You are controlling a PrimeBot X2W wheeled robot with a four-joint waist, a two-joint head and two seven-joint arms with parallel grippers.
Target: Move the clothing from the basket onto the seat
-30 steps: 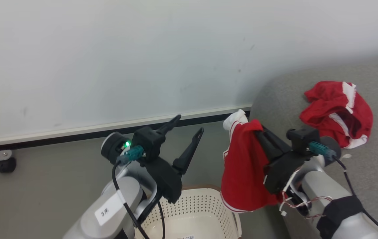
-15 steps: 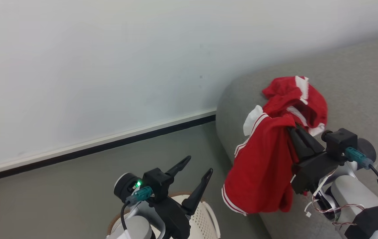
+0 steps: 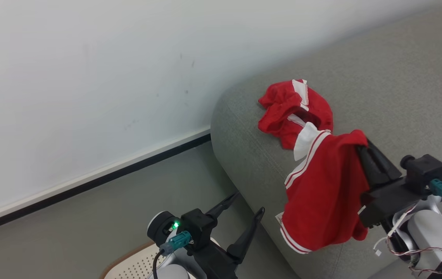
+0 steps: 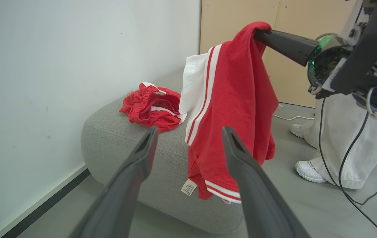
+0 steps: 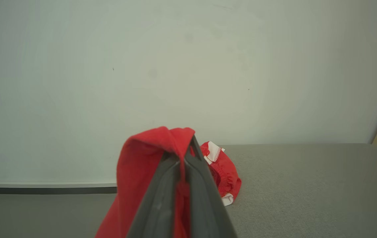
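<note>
My right gripper [image 3: 362, 145] is shut on the red jersey [image 3: 323, 193], which hangs by a pinched fold over the near edge of the grey seat [image 3: 399, 85]; its white red-striped sleeve [image 4: 196, 82] dangles at the side. The same shut gripper [image 4: 261, 33] shows in the left wrist view. Red shorts [image 3: 294, 110] with white trim lie crumpled on the seat near its left corner, and the shorts [image 5: 221, 172] also show just beyond my right gripper [image 5: 190, 140]. My left gripper [image 3: 246, 201] is open and empty, low beside the seat's corner. A sliver of the basket [image 3: 128, 265] shows at the bottom.
A pale wall [image 3: 89, 77] with a dark baseboard [image 3: 89, 186] runs behind the seat. In the left wrist view a person's legs [image 4: 340, 132] in white trousers and shoes stand on the grey floor with cables [image 4: 357, 198], before a wooden panel [image 4: 234, 19].
The head camera has swung right, so the seat now fills more of the view and the basket has slid mostly off the bottom. My right gripper has carried the jersey from beside the seat to over its edge.
</note>
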